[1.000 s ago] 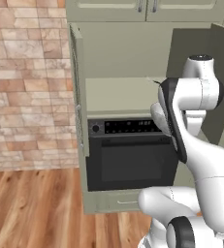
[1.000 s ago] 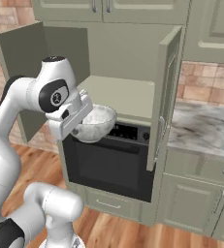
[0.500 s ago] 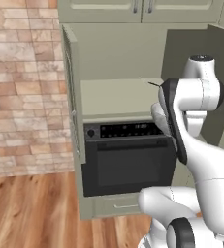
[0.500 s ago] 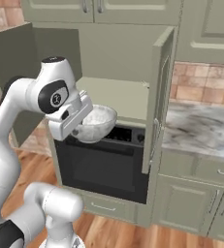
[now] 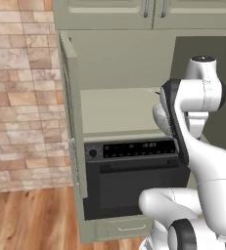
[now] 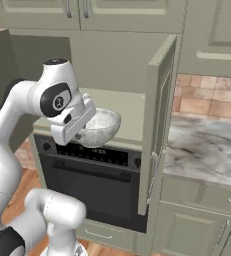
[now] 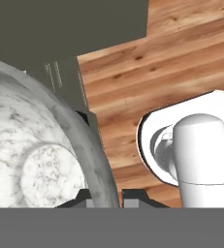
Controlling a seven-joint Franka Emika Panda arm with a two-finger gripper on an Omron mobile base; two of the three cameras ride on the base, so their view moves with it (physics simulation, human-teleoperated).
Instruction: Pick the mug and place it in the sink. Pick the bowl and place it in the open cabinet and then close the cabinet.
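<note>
Left base view: the cabinet (image 5: pixel 119 105) stands open w/ a bare pale shelf inside. Its left door (image 5: pixel 73 117) swings out edge-on. Below the shelf sits a black oven (image 5: pixel 131 176) w/ a dark control strip. Brick wall (image 5: pixel 21 97) is left of the cabinet, wood floor (image 5: pixel 31 219) below it. The arm covers the cabinet's right part. Vs. half a sec ago the whole pic has shifted, so the base has driven; cabinet looks nearer.

Right base view: the gripper (image 6: pixel 89 131) pinches the rim of the bowl (image 6: pixel 99 126), jaws nearly together. Bowl hangs upright just in front of the cabinet shelf, above the oven. Marbled counter (image 6: pixel 202 155) and brick backsplash lie right of the cabinet's right door (image 6: pixel 159 125). Bowl sits in the same grip as before.

Hand view: bowl's marbled inside fills the left, rim betw. the fingertips (image 7: pixel 135 195); wood floor beyond.
</note>
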